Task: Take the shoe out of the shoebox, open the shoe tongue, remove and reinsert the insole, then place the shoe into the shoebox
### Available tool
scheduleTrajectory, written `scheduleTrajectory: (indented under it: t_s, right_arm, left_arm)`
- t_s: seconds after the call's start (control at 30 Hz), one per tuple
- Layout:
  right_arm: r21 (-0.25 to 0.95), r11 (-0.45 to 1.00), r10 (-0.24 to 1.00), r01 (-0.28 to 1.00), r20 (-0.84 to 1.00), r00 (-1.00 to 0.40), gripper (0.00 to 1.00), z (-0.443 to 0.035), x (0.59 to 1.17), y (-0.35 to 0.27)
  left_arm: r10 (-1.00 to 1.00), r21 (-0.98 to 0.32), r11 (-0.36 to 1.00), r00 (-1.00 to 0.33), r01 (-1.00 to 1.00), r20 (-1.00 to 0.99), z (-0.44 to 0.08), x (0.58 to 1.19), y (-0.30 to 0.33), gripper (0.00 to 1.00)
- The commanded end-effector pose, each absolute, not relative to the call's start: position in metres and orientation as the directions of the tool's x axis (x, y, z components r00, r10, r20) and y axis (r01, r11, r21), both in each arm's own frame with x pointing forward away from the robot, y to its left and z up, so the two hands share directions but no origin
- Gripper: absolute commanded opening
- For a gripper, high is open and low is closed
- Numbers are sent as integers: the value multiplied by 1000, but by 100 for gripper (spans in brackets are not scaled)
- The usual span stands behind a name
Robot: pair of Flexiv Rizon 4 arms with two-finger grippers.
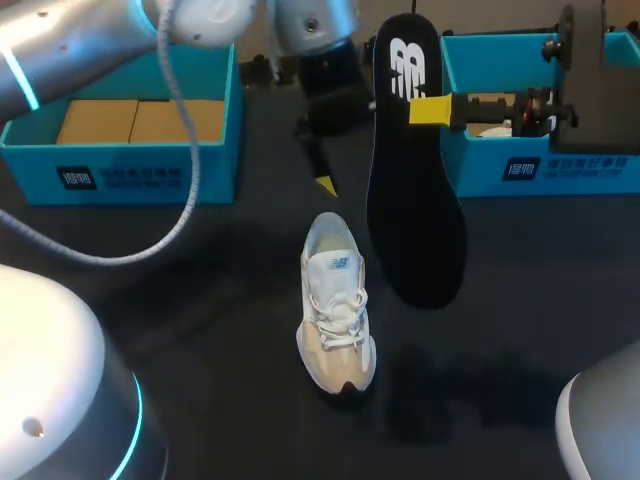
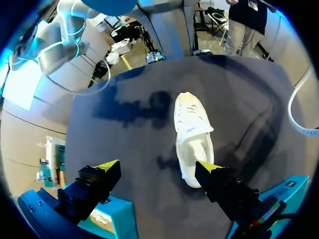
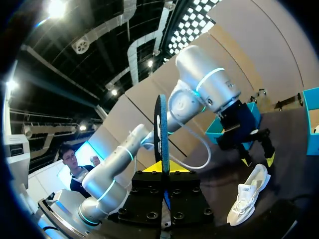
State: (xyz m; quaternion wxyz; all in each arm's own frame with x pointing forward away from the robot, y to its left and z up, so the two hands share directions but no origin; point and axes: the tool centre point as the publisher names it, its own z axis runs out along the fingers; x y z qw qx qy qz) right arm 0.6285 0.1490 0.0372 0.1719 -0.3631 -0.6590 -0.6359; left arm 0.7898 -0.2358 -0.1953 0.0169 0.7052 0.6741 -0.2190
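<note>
Upper middle of the head view: right claw [image 1: 428, 110] pinches the insole [image 1: 415, 200], likely light and bendy, near its logo end; left claw [image 2: 157, 167] gapes near the shoe [image 1: 337, 315].

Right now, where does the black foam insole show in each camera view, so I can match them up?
Head view: the black foam insole, right of centre, pinched by the right gripper.
Left wrist view: not in it.
Right wrist view: edge-on, straight up from that gripper.
Shared landmark: the white lace-up sneaker, visible in all three.
</note>
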Motion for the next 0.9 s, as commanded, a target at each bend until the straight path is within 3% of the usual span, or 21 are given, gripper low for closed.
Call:
scheduleTrajectory:
  t_s: [0.03, 0.7, 0.9]
  right_arm:
    - [715, -87, 269, 694, 687, -675, 0, 38, 619, 154]
    - [715, -87, 269, 694, 687, -675, 0, 38, 619, 154]
    - [707, -95, 263, 701, 697, -667, 0, 37, 625, 147]
  left_arm:
    - [865, -254, -101, -41, 962, -500, -183, 784, -222, 100]
    - [856, -231, -111, -25, 967, -517, -172, 786, -220, 100]
    - [769, -240, -57, -111, 969, -629, -175, 785, -212, 100]
